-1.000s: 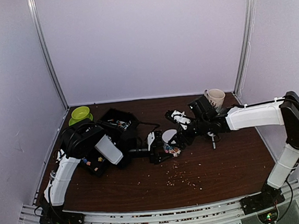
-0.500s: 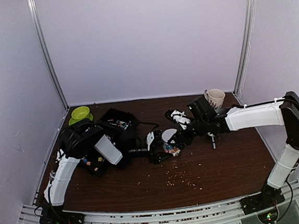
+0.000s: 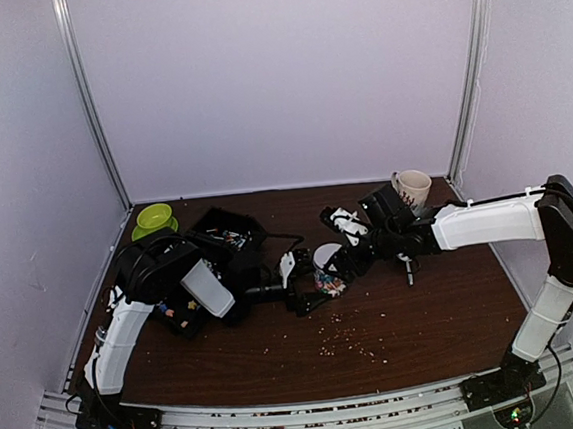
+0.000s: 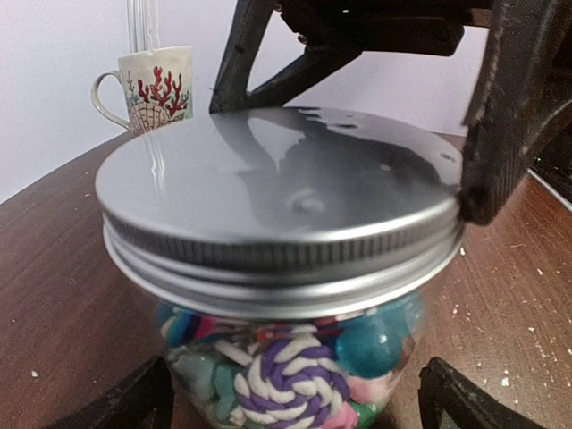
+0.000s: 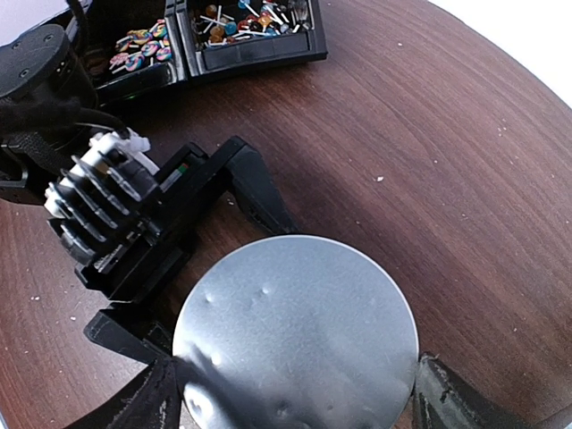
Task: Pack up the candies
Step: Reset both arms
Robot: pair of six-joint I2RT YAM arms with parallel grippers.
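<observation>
My left claw stood open around the glass jar, a finger on each side and clear of the glass. I judged that was so the jar could turn or settle without my dragging it. The candies were inside the jar, packed up to just under the metal lid. More lay in the black tray beyond the jar. My right claw came down over the jar and clasped the lid by its rim, presumably to screw it home. One finger's contact was hidden behind the lid, so I took that grip on trust. The jar's base was cut off below, and I couldn't tell whether the thread had seated. A coral-patterned mug stood well behind the jar.
</observation>
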